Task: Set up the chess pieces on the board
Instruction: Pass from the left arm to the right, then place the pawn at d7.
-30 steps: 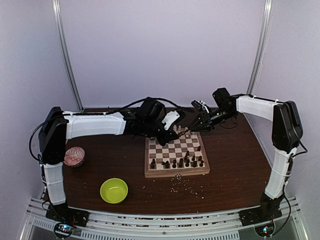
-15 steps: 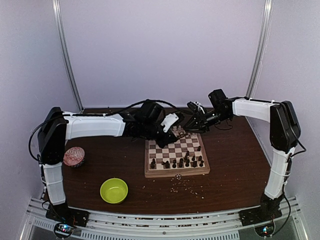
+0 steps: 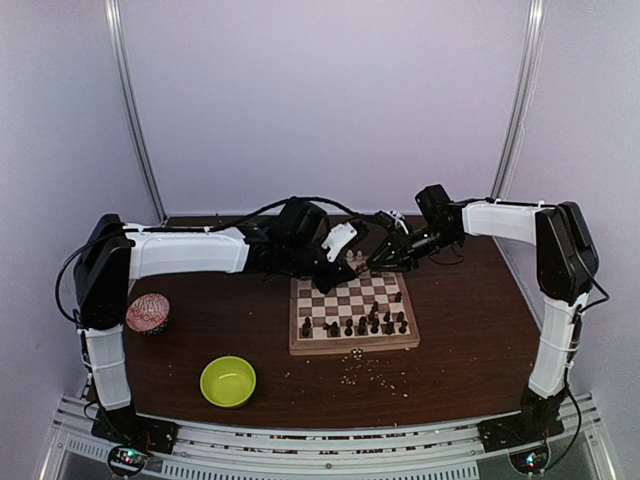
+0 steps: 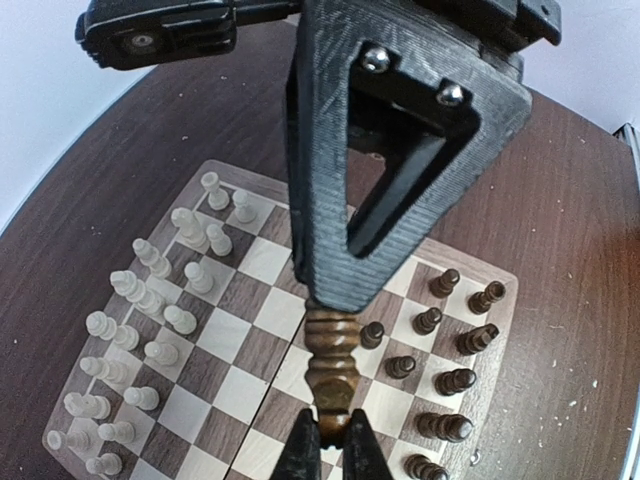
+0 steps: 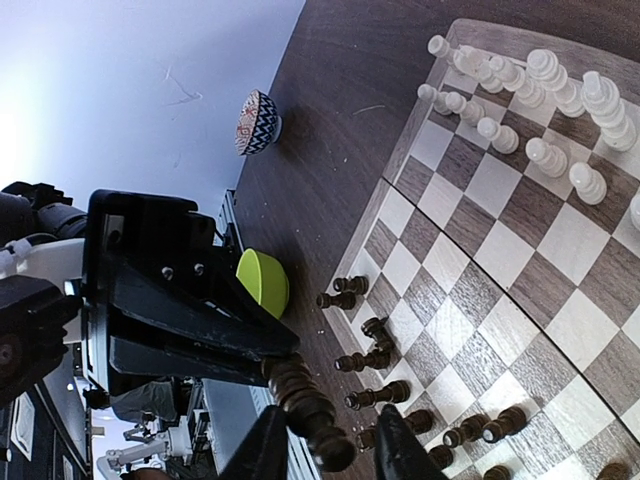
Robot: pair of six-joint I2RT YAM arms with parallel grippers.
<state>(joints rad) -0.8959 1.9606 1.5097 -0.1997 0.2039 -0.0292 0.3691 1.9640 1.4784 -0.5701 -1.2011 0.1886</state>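
I count two arms, two bowls, one board and two sets of chess pieces. In the left wrist view the pale pieces [image 4: 198, 275] stand in two rows along one edge of the board [image 4: 240, 390], sixteen as near as I can tell. Nine dark pieces [image 4: 455, 380] show on the opposite side, and the bottom edge of that view cuts off any others.

One more dark piece [image 4: 332, 365] is off the board, in the air above it. The left claw [image 4: 332, 445] is clamped together on one end of it. The other end touches the tip of the big black finger in front of the camera.

The right wrist view gives me what the left one cannot. The right claw [image 5: 330, 450] has its fingers apart on either side of that same piece, with a gap showing on one side. This view also takes in the green bowl [image 5: 265, 282] and the patterned bowl [image 5: 258, 122].

From the top camera I see both arms meeting over the far edge of the board, but the grip is too small to make out there. This view also shows the crumbs [image 3: 370, 372] lying on the table [image 3: 460, 330] in front of the board.
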